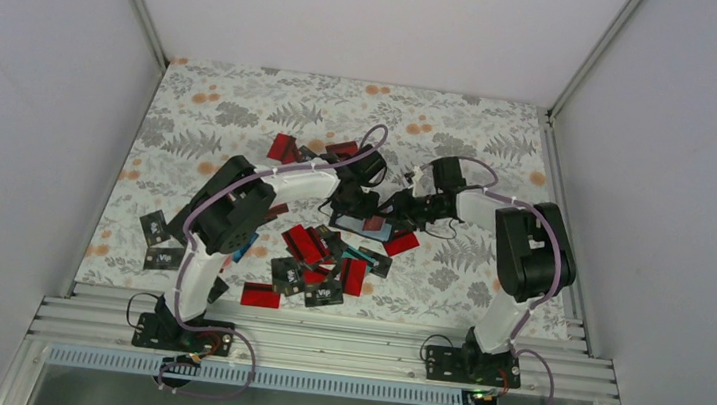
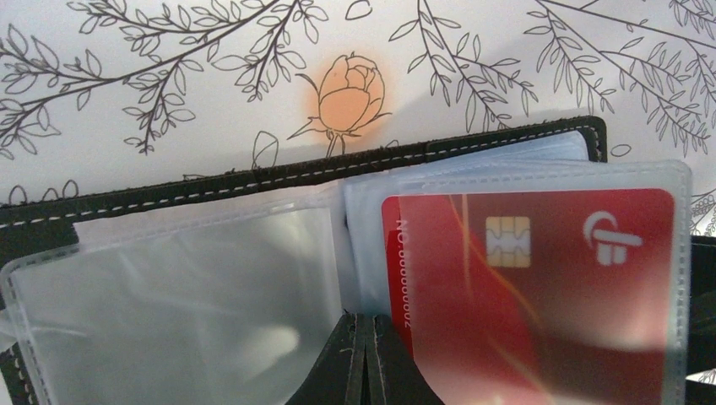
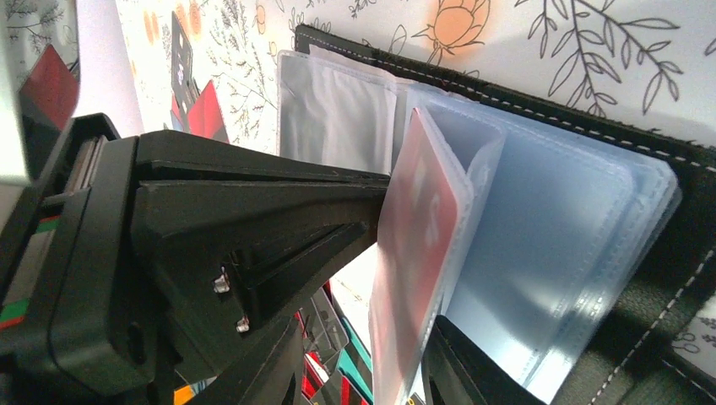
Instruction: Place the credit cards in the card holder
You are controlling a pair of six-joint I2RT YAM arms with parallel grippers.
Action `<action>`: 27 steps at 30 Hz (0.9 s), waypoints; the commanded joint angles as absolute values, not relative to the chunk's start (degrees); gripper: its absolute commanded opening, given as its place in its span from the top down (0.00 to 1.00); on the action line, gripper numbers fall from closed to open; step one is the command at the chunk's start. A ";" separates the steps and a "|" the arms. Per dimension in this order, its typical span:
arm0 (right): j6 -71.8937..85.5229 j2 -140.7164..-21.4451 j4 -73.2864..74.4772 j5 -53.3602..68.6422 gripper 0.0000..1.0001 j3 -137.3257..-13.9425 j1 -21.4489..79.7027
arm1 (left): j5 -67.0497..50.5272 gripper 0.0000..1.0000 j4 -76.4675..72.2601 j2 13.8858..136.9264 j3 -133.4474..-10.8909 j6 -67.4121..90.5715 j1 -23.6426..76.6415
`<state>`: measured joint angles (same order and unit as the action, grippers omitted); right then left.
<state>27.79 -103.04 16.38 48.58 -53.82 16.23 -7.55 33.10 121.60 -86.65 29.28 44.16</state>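
The card holder [image 1: 373, 226] lies open on the flowered table, black cover [image 2: 211, 181] down, its clear sleeves fanned up. One sleeve holds a red credit card [image 2: 540, 287] with a chip; the sleeve to its left [image 2: 186, 287] is empty. My left gripper [image 2: 366, 337] is shut, its tips pressed at the holder's spine between the sleeves. My right gripper [image 3: 371, 329] is open around the upright sleeve with the red card [image 3: 418, 219], which leans on its right finger [image 3: 452, 363], with a gap to the other finger. Loose credit cards [image 1: 314, 253] are heaped just in front.
More cards lie apart from the heap: red ones at the back [image 1: 285, 148], black ones at the left [image 1: 156, 228] and a red one by the near edge [image 1: 261, 296]. White walls close in the table; a metal rail [image 1: 339, 346] runs along the front.
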 commanded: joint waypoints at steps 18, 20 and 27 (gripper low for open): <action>30.83 -110.74 18.90 48.16 0.61 -69.53 25.40 | 0.51 0.97 39.36 91.47 -67.41 34.32 40.57; 31.00 -113.39 19.24 49.21 0.61 -72.86 26.77 | 1.08 0.97 39.62 87.59 -63.49 35.63 40.52; 29.33 -115.29 23.87 49.25 0.59 -80.55 29.16 | 1.65 0.85 40.48 72.12 -48.20 42.27 40.73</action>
